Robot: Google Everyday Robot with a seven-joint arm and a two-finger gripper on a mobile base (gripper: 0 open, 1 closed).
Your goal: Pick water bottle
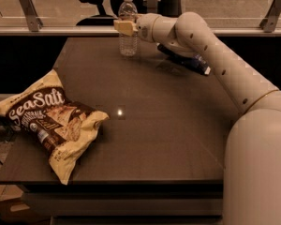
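Dark brown tabletop (168,125) fills most of the view, with a pale ledge, metal posts (28,3) and a black office chair (96,3) beyond its far edge. A small clear ribbed plastic water bottle with a white cap (128,46) stands upright near the far edge, left of centre. The robot's white arm (210,50) reaches in from the right, and its gripper (126,27) sits level with the bottle's upper body, overlapping it. Whether the gripper has closed on the bottle cannot be told. A cream and brown "Sea Salt" snack bag (51,121) lies flat at the near left, well apart from the bottle. A dark flat packet (196,64) lies partly hidden behind the arm.
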